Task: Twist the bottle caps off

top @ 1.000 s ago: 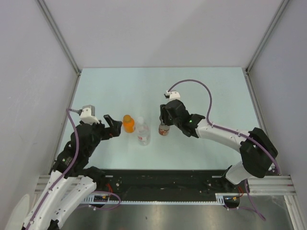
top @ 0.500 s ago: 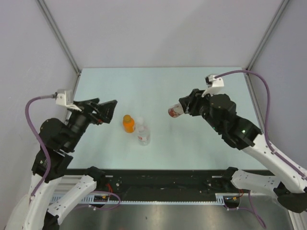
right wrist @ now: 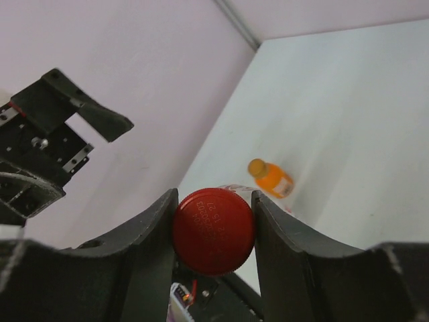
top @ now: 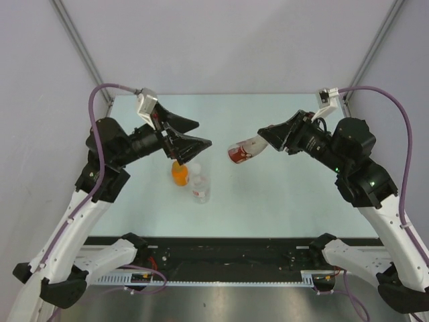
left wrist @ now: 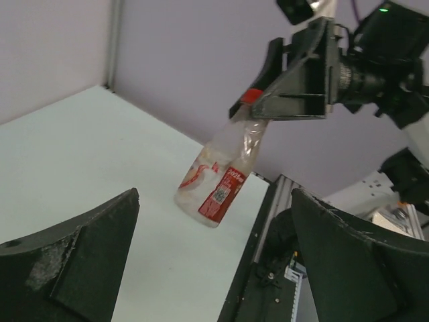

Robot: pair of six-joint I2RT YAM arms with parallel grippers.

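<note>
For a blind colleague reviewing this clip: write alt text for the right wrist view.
A red bottle cap fills the lower centre, clamped between the right arm's two dark fingers. Beyond it, an orange-filled bottle sits on the pale table, with part of the left arm at upper left.

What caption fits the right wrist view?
Right gripper clamps the red cap; orange bottle stands on the table beyond.

Labelled bottle (top: 242, 151): your right gripper (top: 267, 137) has lifted it off the table (top: 268, 194); it now hangs tilted in the air.
Left gripper (top: 201, 133): you have it raised and swung inward, now over the orange bottle (top: 179, 173).
</note>
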